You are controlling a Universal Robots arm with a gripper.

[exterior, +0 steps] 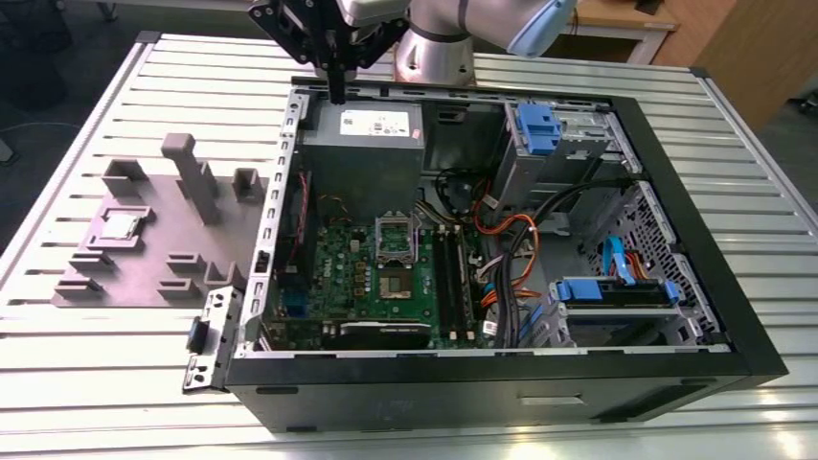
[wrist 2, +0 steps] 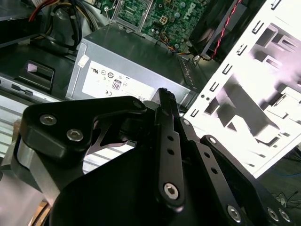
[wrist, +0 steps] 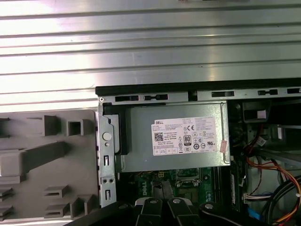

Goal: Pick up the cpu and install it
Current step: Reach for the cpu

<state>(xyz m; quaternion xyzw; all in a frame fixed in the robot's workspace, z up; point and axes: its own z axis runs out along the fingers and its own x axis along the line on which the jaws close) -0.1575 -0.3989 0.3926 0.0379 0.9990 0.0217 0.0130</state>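
Small flat square silver-lidded cpu (exterior: 122, 225), mid-left: prob light, stiff, fragile; grip by edges. Black hand (exterior: 336, 94), upper centre, pinched closed, empty.

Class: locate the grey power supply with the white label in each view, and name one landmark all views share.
Exterior view: power supply at the far end of the case, toward the exterior view's left.
Second wrist view: power supply, bordering the motherboard.
First wrist view: power supply, between case rim and motherboard.
Shared landmark: green motherboard.
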